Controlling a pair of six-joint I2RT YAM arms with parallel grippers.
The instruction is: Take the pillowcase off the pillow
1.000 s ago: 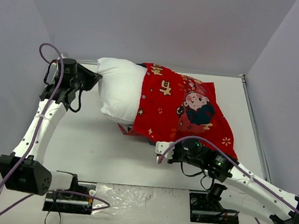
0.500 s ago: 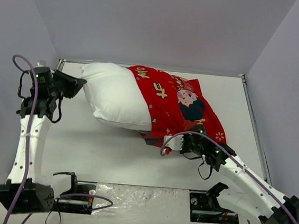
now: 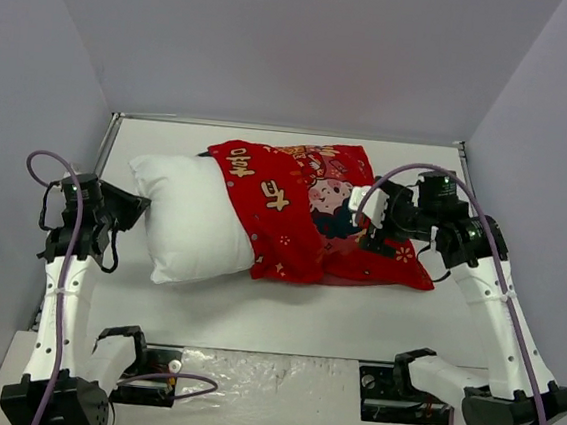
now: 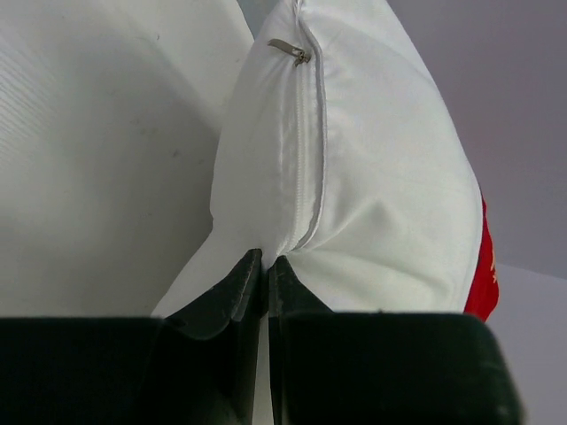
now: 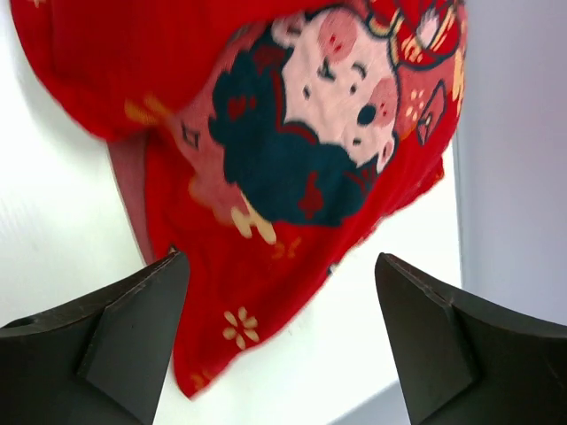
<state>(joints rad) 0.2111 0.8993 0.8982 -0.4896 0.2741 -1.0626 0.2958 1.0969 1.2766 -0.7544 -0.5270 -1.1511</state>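
The white pillow (image 3: 187, 218) lies at the left of the table, its right half still inside the bright red pillowcase (image 3: 304, 209). My left gripper (image 3: 139, 209) is shut on the pillow's left edge. In the left wrist view the jaws (image 4: 264, 258) pinch the white fabric beside the pillow's (image 4: 372, 177) zip seam, and a sliver of pillowcase (image 4: 484, 274) shows at the right. My right gripper (image 3: 367, 223) hovers open above the pillowcase's right part, nothing between its fingers. In the right wrist view the cartoon-printed pillowcase (image 5: 292, 133) lies flat below my open right gripper (image 5: 283, 297).
Grey walls enclose the white table (image 3: 284, 313) on the left, back and right. A raised rim (image 3: 479, 221) runs along the right side. Both arm bases and cables (image 3: 147, 375) sit at the near edge.
The left arm dragged the pillow leftward and nearer, drawing more white out of the case. The right gripper let go of the pillowcase's near edge, opened, and moved up to the far right.
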